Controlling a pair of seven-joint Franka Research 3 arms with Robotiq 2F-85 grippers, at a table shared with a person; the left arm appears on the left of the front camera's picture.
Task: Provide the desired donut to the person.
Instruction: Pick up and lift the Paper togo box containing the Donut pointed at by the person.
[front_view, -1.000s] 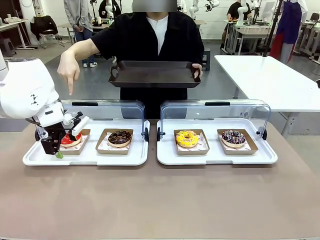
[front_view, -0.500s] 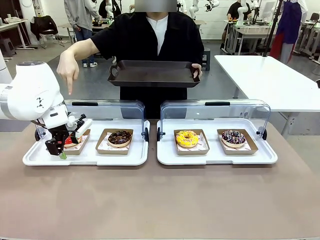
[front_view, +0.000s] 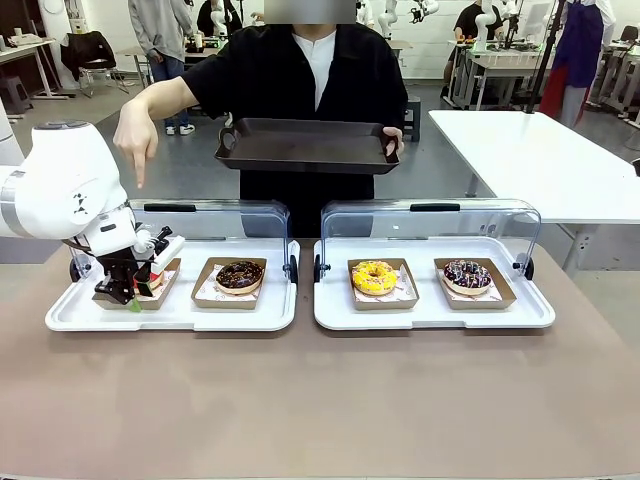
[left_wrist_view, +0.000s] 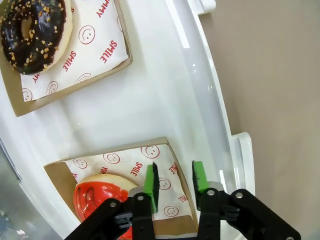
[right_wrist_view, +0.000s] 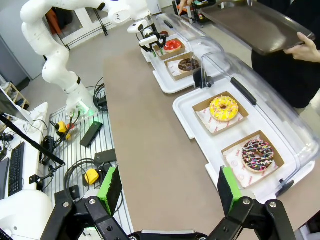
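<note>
The person (front_view: 300, 80) stands across the table, holding a dark serving tray (front_view: 305, 148) in one hand. The other hand (front_view: 137, 150) points a finger down at the far-left spot. There a red-iced donut (front_view: 150, 281) (left_wrist_view: 97, 197) lies on smiley paper in a brown cardboard tray (left_wrist_view: 56, 175). My left gripper (front_view: 128, 298) (left_wrist_view: 174, 181) is closing on that cardboard tray's near wall, one green pad inside over the paper, the other outside. My right gripper (right_wrist_view: 169, 192) stands open, high above the table's end, holding nothing.
Two white trays (front_view: 170, 315) (front_view: 430, 318) with raised clear lids (front_view: 205, 215) sit side by side. They also hold a chocolate donut (front_view: 240, 275) (left_wrist_view: 32, 35), a yellow donut (front_view: 375, 277) (right_wrist_view: 223, 107) and a dark sprinkled donut (front_view: 467, 273) (right_wrist_view: 257, 155). Brown tabletop stretches in front.
My left gripper's fingers are closing from open onto the cardboard tray's wall, and the left arm shifted slightly. The person's pointing hand and serving tray stayed put.
</note>
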